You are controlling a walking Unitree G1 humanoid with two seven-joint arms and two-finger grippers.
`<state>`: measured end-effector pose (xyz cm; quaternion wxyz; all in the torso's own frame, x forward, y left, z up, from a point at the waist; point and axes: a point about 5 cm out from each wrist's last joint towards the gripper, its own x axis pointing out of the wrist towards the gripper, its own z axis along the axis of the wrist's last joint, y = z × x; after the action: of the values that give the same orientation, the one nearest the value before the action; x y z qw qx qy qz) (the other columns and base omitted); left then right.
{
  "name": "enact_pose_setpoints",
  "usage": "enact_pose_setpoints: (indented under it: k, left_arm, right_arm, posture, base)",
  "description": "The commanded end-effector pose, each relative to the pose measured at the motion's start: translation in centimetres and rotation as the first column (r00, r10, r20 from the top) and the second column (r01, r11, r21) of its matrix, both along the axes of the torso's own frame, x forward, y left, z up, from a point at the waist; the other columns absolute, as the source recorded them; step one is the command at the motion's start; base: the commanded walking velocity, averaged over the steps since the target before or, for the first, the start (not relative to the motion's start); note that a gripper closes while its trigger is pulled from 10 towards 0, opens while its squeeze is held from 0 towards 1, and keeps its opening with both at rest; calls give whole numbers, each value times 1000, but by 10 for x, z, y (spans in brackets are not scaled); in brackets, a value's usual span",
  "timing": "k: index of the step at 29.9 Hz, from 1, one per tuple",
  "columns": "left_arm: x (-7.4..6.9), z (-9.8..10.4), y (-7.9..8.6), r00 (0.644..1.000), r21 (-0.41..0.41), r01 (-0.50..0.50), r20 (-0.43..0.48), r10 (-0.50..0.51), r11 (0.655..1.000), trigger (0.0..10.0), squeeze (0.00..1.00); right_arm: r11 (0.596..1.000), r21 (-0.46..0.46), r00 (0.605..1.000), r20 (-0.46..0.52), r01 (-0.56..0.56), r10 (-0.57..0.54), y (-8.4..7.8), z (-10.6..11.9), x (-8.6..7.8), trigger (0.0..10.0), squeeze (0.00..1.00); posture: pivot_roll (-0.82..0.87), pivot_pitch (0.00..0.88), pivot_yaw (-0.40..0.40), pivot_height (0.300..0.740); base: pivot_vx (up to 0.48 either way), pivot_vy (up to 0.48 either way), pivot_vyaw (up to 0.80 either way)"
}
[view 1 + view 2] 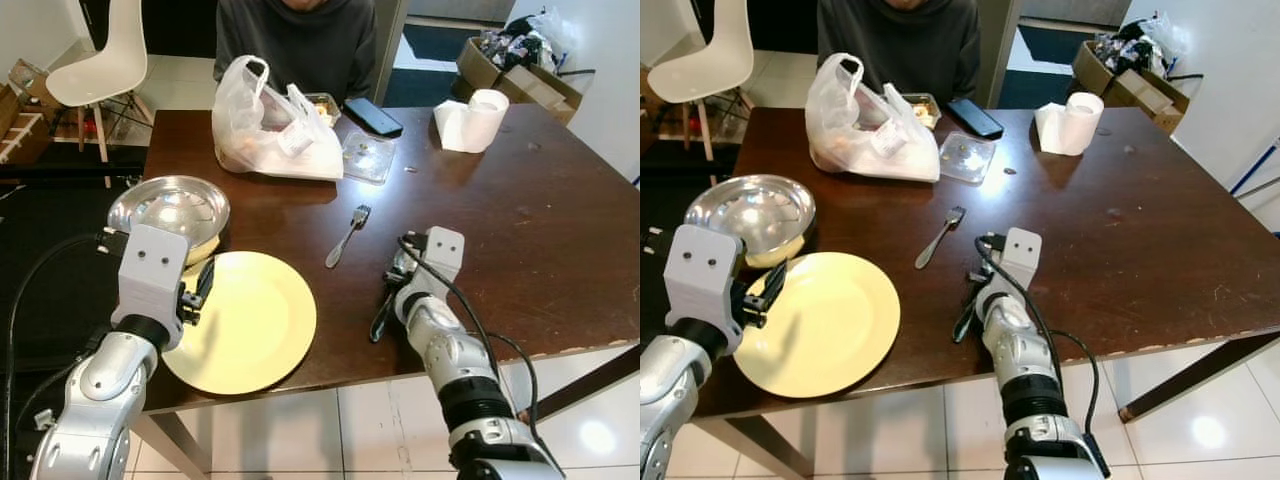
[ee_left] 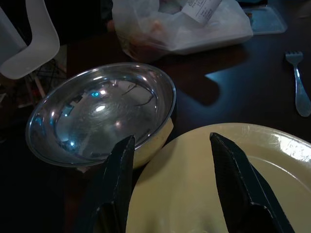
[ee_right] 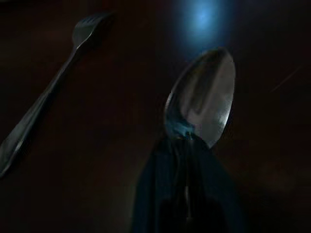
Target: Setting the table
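Nearby, bare table (image 1: 520,230) is lying rightward; right gripper (image 3: 187,145) is pinching a spoon (image 3: 204,94), left gripper (image 2: 172,165) gaping over the plate (image 1: 250,320).

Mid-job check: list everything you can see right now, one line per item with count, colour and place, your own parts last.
plate: 1, yellow, near left table edge.
bowl: 1, silver, behind the plate, rim over it.
fork: 1, silver, mid-table, right of the plate.
spoon: 1, silver, held in the right end effector.
plastic bag: 1, white, far side.
clear lid: 1, right of the bag.
phone: 1, black, far edge.
paper roll: 1, white, far right.
table: 1, dark brown.
chair: 1, white, far left.
person: 1, dark top, across the table.
left end effector: open, over the plate.
right end effector: shut on the spoon.
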<state>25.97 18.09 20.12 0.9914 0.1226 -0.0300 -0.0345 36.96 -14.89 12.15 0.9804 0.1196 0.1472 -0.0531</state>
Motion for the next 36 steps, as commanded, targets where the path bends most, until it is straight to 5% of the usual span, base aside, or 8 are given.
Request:
enact_pose_setpoints:
  k: [1,14,16,17,22,26,27,36]
  left_arm:
    - [0,-1,-1,1000,-1,10,-8,-10,1000,10000,0]
    - [2,-1,-2,1000,-3,14,-9,-14,1000,10000,0]
    - [5,0,-4,1000,-6,20,-4,-20,1000,10000,0]
    - [6,1,-5,1000,-7,23,-2,-23,1000,10000,0]
    - [7,1,-6,1000,-8,30,-2,-30,1000,10000,0]
    - [8,0,-6,999,-8,33,-3,-33,999,10000,0]
    - [8,0,-7,999,-10,35,-3,-35,999,10000,0]
    - [10,-1,-10,999,-18,42,-1,-42,999,10000,0]
  right_arm:
    - [1000,-5,983,-185,10,-11,-7,-42,-18,0,0]
    - [923,-342,959,152,-174,238,-27,12,-5,0,0]
    - [901,-369,937,167,-229,307,-28,17,-5,1490,0]
    - [884,-393,925,169,-254,341,-29,19,-6,10000,0]
    - [855,-444,905,188,-269,382,-35,25,-8,10000,0]
    - [900,-407,941,214,-159,263,-44,32,-5,10000,0]
    - [925,-368,954,231,-98,193,-46,37,-3,10000,1000]
    - [984,-157,964,263,85,-41,-41,54,-9,10000,1000]
  posture:
    - [166,145,30,740]
    - [159,133,43,740]
    - [151,127,49,740]
    - [151,127,49,740]
    - [142,125,56,740]
    - [135,126,56,740]
    - [133,124,55,740]
    - [123,120,53,740]
  base:
    - [0,0,0]
    - [0,0,0]
    - [0,0,0]
    - [0,0,0]
    - [0,0,0]
    - [0,0,0]
    - [0,0,0]
    - [0,0,0]
